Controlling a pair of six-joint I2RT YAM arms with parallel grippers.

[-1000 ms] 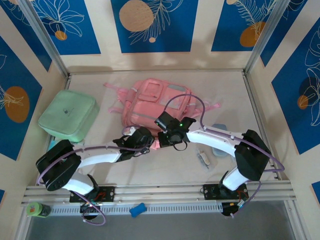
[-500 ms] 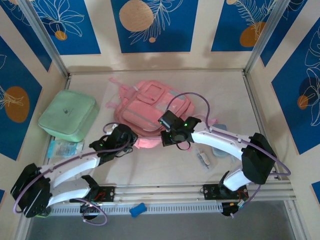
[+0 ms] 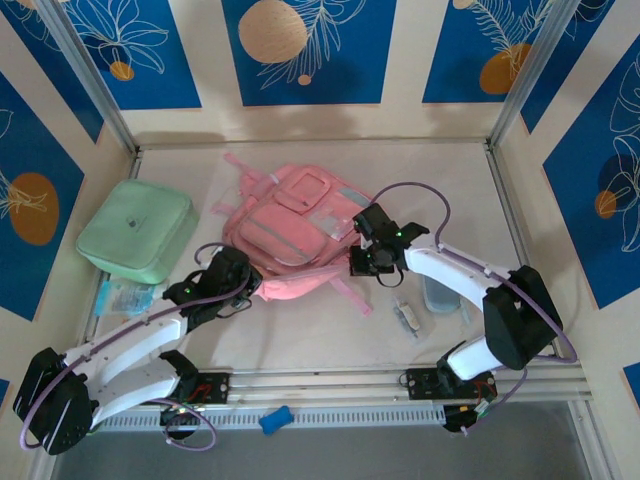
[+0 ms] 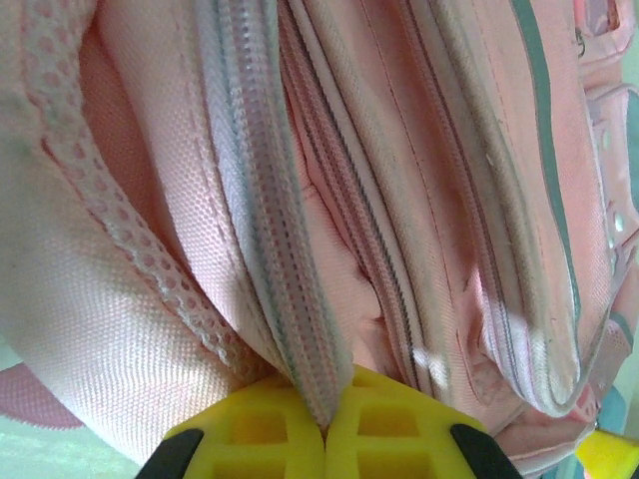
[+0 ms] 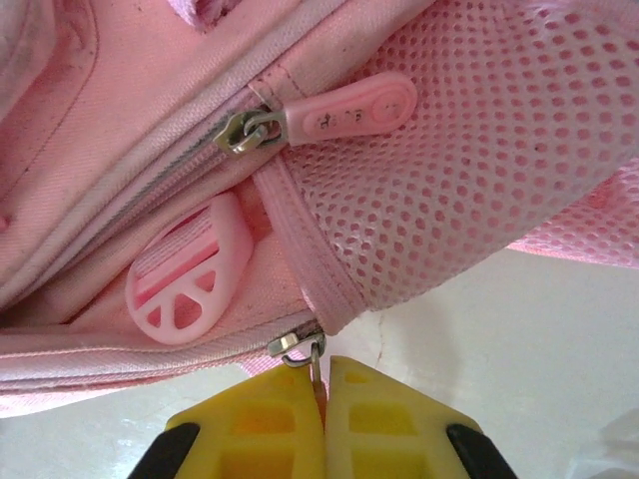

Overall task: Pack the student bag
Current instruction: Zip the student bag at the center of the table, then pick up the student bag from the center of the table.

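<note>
A mint green square soft fabric case [image 3: 137,230] lay by the left edge of the beige worktop [image 3: 320,340]. Just nearer, towards the front left corner, sat a clear plastic packet with teal print [image 3: 122,296]. Near the right edge lay a pale blue oblong item [image 3: 440,296], with a small clear wrapped packet [image 3: 407,318] beside it. A small blue object [image 3: 275,419] rested on the front rail.

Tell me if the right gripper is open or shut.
Shut: in the right wrist view the right gripper has its jaws pressed together, clamping the pull of a metal zip slider on the student bag.
</note>
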